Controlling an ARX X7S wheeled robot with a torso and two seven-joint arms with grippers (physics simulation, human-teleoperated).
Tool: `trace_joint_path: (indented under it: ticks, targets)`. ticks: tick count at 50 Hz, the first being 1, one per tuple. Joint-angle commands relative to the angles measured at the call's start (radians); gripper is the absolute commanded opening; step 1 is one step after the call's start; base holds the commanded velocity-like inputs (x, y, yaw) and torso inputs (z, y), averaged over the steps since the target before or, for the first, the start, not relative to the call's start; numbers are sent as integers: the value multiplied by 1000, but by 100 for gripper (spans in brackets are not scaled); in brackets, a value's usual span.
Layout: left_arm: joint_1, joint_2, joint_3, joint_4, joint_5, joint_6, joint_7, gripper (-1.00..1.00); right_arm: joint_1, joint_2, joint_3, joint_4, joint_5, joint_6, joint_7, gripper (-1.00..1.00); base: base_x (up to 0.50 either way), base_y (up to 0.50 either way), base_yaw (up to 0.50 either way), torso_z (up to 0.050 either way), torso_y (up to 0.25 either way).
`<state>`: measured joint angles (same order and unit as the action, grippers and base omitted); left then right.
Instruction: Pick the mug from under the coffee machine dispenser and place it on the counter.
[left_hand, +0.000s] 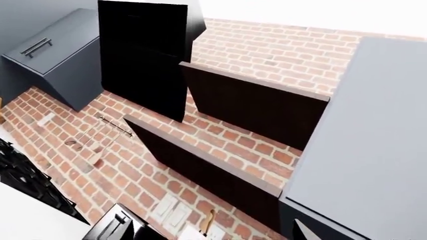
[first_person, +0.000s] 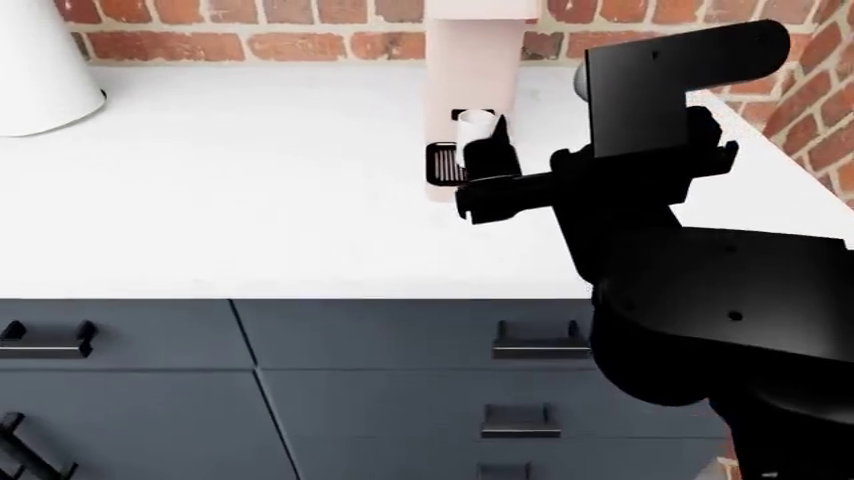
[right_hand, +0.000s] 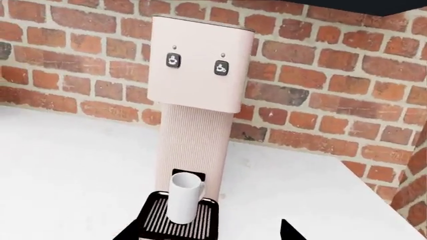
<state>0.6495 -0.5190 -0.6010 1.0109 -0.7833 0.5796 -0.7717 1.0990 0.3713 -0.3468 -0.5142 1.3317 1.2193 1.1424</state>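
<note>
Small plain white cylindrical mug (right_hand: 185, 197) upright on pink machine's black slotted drip tray (right_hand: 155, 218), likely light, rigid, slick, breakable: best pinched across the body; right end effector (first_person: 489, 176) close, spread unclear, holding nothing visible.

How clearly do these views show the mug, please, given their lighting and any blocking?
Right wrist view: mug sharp, evenly lit, on the drip tray. Head view: the right gripper partly blocks it; counter bright, nearly shadowless. Left wrist view: no mug; brick wall, shelves.
</note>
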Motion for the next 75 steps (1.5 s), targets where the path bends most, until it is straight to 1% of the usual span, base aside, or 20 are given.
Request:
trace_joint_path:
  ticks: [1,17,25,44,59,75]
  targets:
    - [4,-1,0,-6,0,9,-2,100,-31,4,-27,2,-51,-47,-62,100,465,82,0,0,0]
    - [17,-3,-5,-5,-1,23,-5,100,-41,21,-26,-2,-46,-54,-54,100,452,78,0,0,0]
    - [22,-7,-7,-4,-2,26,-10,100,-66,17,-30,8,-48,-71,-65,100,8,0,0,0,2]
    - [19,-13,-2,-5,4,27,-21,100,-190,-1,-106,107,-234,-231,-214,100,0,0,0,0,0]
    - [23,-8,-4,-5,2,32,-16,100,-231,-30,-140,193,-314,-324,-283,100,0,0,0,0,0]
    - [29,-3,-8,-6,-3,39,-9,100,-246,-65,-178,261,-376,-386,-317,100,0,0,0,0,0]
